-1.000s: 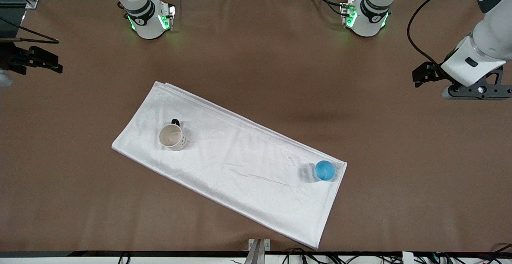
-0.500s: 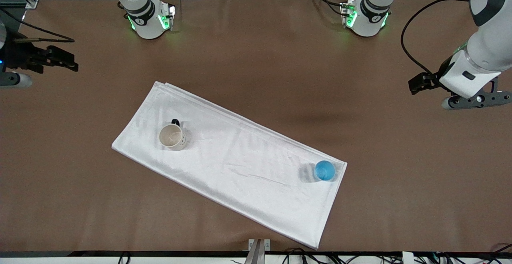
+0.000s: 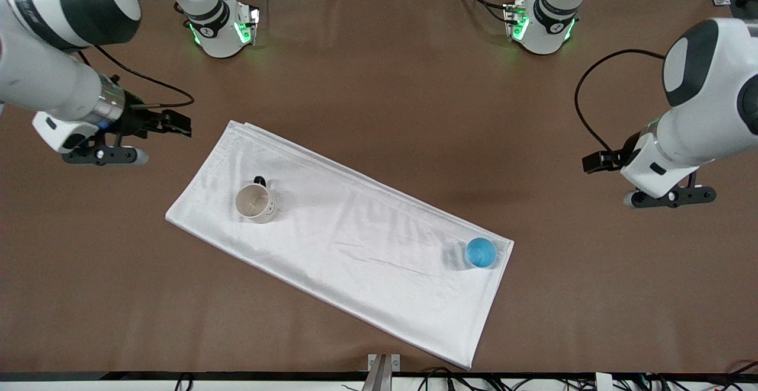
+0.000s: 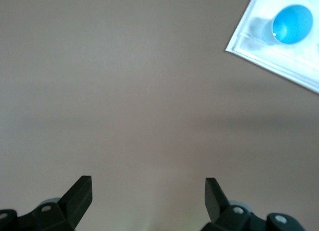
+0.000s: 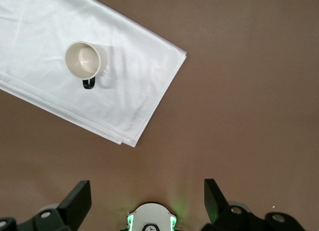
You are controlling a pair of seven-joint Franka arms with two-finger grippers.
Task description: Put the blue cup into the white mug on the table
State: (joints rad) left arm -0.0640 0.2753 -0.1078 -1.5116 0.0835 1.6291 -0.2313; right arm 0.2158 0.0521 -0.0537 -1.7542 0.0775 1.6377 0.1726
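Note:
The blue cup [image 3: 480, 252] stands upright on a white folded cloth [image 3: 355, 243], at the cloth's corner toward the left arm's end of the table [image 3: 379, 71]. The white mug [image 3: 255, 202] stands upright on the same cloth toward the right arm's end, its dark handle toward the robots. My left gripper [image 3: 669, 196] hangs open and empty over bare table, apart from the cup. My right gripper [image 3: 102, 155] hangs open and empty over bare table beside the cloth's mug end. The left wrist view shows the cup [image 4: 291, 24]; the right wrist view shows the mug [image 5: 83, 60].
The cloth lies slantwise across the middle of the table and shows in both wrist views [image 4: 279, 56] [image 5: 129, 81]. The right arm's base [image 3: 222, 29] and the left arm's base [image 3: 540, 23] stand at the table's edge farthest from the front camera.
Both arms have swung in from the table's ends toward the cloth. The left gripper has come nearer the cup, the right gripper nearer the mug. Cup and mug have not moved.

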